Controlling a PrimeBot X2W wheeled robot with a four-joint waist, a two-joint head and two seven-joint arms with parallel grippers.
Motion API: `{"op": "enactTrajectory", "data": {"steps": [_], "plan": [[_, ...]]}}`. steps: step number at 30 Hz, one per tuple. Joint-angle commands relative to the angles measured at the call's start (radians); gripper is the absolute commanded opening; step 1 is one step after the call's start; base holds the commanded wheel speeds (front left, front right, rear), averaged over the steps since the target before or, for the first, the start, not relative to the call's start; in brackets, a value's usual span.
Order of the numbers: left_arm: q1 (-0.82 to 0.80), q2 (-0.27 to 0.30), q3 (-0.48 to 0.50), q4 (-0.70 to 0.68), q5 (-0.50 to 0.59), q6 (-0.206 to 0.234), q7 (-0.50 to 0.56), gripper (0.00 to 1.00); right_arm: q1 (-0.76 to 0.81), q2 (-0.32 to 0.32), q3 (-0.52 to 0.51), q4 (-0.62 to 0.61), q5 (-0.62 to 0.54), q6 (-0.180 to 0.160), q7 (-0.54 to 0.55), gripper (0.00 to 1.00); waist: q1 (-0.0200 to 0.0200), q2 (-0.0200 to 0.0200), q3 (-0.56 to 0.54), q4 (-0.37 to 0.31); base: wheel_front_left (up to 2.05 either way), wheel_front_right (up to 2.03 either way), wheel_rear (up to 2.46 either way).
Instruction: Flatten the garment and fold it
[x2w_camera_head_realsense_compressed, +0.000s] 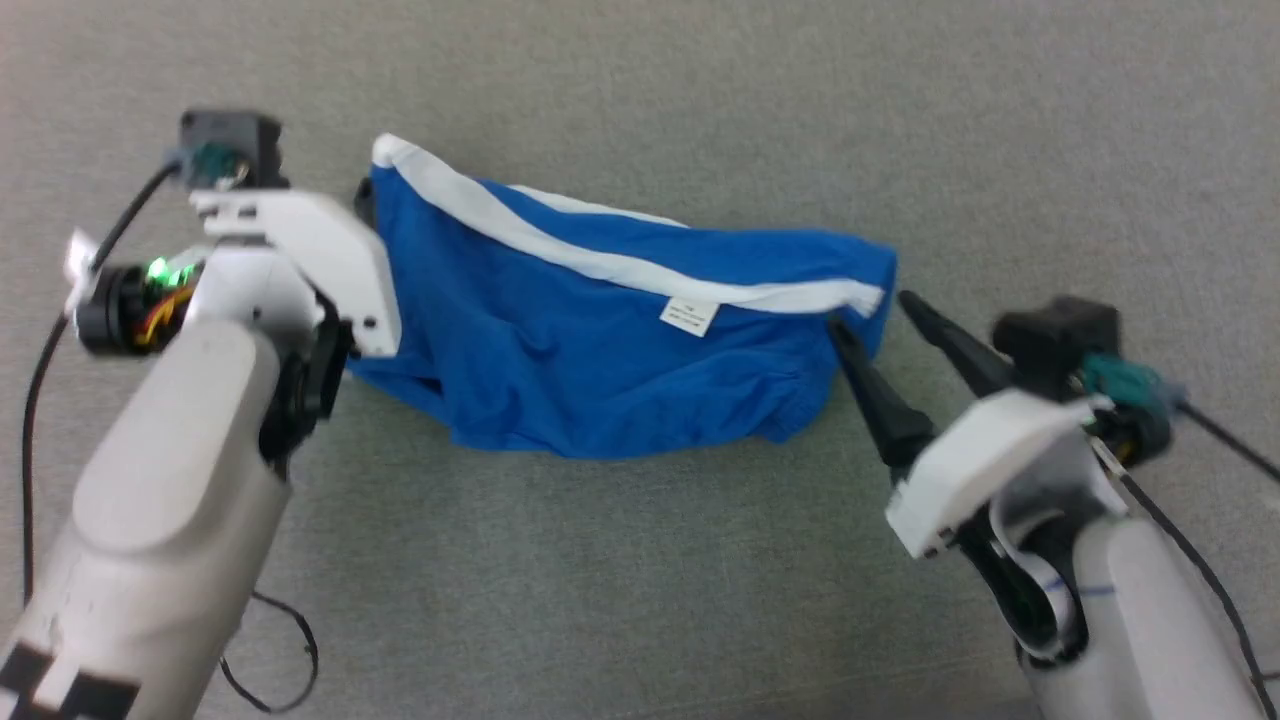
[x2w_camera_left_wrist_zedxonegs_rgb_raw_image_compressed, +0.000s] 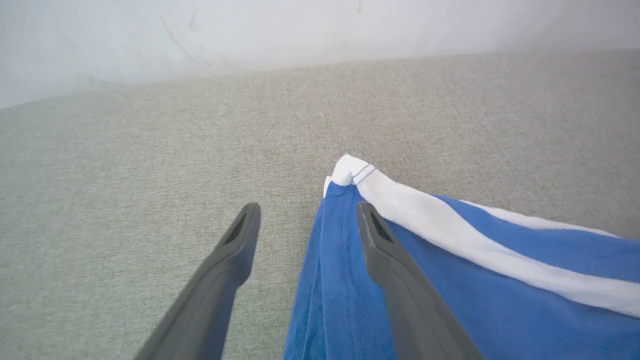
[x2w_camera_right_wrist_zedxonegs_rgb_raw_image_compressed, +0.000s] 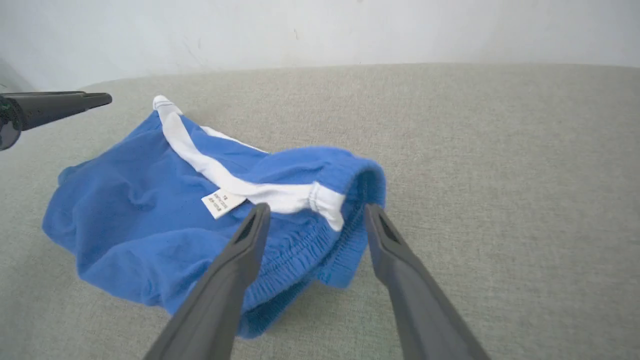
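We find both claws spread wide, holding nothing. The bright blue, white-trimmed fabric shorts (x2w_camera_head_realsense_compressed: 600, 370) lie crumpled on the grey bench (x2w_camera_head_realsense_compressed: 640, 580). The left claw (x2w_camera_left_wrist_zedxonegs_rgb_raw_image_compressed: 307, 207) flanks their 9 o'clock corner and the right claw (x2w_camera_right_wrist_zedxonegs_rgb_raw_image_compressed: 317, 207) their 3 o'clock waistband. The right wrist view adds the white tag (x2w_camera_right_wrist_zedxonegs_rgb_raw_image_compressed: 223, 204).

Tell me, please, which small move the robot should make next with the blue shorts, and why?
Probably close both pincers on the ends, ready to pull them apart. The blue shorts lie bunched and wrinkled on the grey surface, not flat. The left pincer stands open across the corner with white trim, and the right pincer across the elastic waist end, so each seems placed to grip.
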Motion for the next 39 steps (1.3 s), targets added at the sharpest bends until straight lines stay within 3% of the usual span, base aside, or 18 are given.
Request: {"op": "enactTrajectory", "data": {"steps": [1,7,14,32,33,34,35,36,39], "plan": [[0.047,0.011,0.017,-0.035,0.003,0.019,-0.045,1.00,0.032,0.000,-0.011,-0.034,-0.030,-0.002,-0.032,1.00,0.0001,0.0000,-0.050,0.032,0.00,0.00,0.00],[0.215,0.063,0.051,-0.206,-0.006,0.055,-0.130,1.00,0.159,-0.001,-0.051,-0.161,-0.125,-0.002,-0.108,1.00,0.0001,0.0000,-0.101,0.045,0.00,0.00,0.00],[0.297,0.129,0.041,-0.286,-0.070,0.032,0.011,1.00,0.270,0.000,-0.077,-0.257,-0.128,-0.002,-0.094,1.00,0.0001,0.0000,-0.121,0.024,0.00,0.00,0.00],[0.178,0.135,-0.074,-0.023,-0.177,-0.072,0.419,1.00,0.307,0.000,-0.038,-0.354,-0.141,-0.002,-0.074,1.00,0.0001,0.0000,-0.049,-0.073,0.00,0.00,0.00],[0.181,0.135,-0.083,-0.013,-0.186,-0.077,0.452,0.86,0.308,0.000,-0.038,-0.356,-0.142,-0.002,-0.074,1.00,0.0001,0.0000,-0.046,-0.074,0.00,0.00,0.00],[0.188,0.133,-0.089,-0.007,-0.202,-0.079,0.485,0.49,0.308,0.000,-0.038,-0.357,-0.143,-0.002,-0.073,1.00,0.0001,0.0000,-0.041,-0.076,0.00,0.00,0.00],[0.196,0.130,-0.092,-0.005,-0.216,-0.078,0.515,0.30,0.308,0.000,-0.038,-0.358,-0.144,-0.002,-0.073,1.00,0.0001,0.0000,-0.038,-0.076,0.00,0.00,0.00],[0.206,0.126,-0.094,-0.003,-0.230,-0.070,0.543,0.00,0.308,0.000,-0.038,-0.358,-0.145,-0.002,-0.073,1.00,0.0001,0.0000,-0.035,-0.076,0.00,0.00,0.00],[0.232,0.122,-0.095,-0.022,-0.248,-0.047,0.572,0.00,0.307,0.000,-0.037,-0.359,-0.144,-0.002,-0.069,1.00,0.0001,0.0000,-0.030,-0.075,0.00,0.00,0.00]]}}
